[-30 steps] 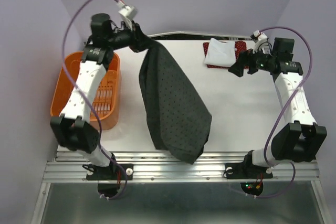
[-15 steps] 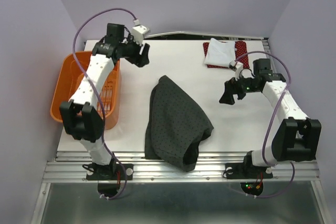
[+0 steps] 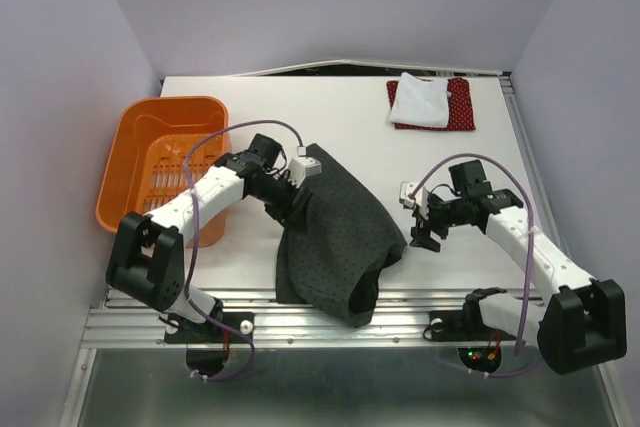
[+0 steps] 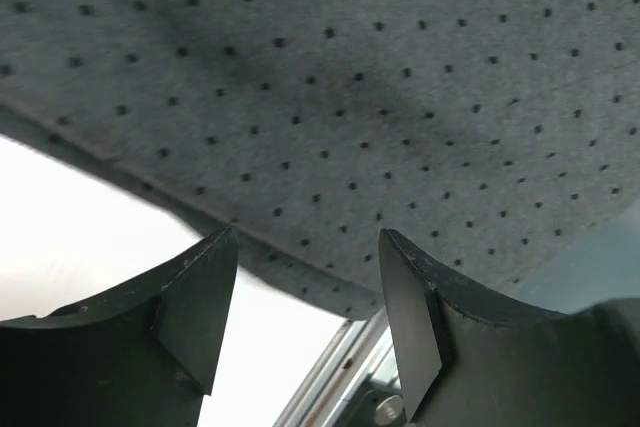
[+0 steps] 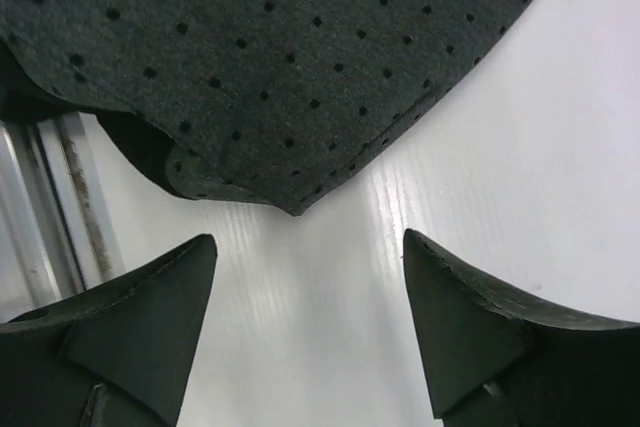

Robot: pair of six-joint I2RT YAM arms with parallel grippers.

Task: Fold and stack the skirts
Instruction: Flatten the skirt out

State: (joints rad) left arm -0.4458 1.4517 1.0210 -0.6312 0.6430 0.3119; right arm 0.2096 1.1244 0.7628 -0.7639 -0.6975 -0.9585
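1. The white tabletop [image 3: 350, 117] carries everything you see.
2. The dark grey skirt [image 3: 340, 237] lies rumpled at the middle of the near edge; its near end reaches past that edge.
3. The orange basket [image 3: 170, 105] sits at the left edge.
4. The red skirt [image 3: 462, 107] lies flat at the far right corner.
5. The white skirt [image 3: 418, 99] rests folded on top of the red one.
6. Your left gripper [image 4: 307, 232] is at the grey skirt's left border, jaws spread and holding nothing; the hem lies just beyond the tips.
7. Your right gripper [image 5: 309, 237] is just off the skirt's right side, jaws wide and holding nothing; a pointed fold of cloth lies just ahead of them.
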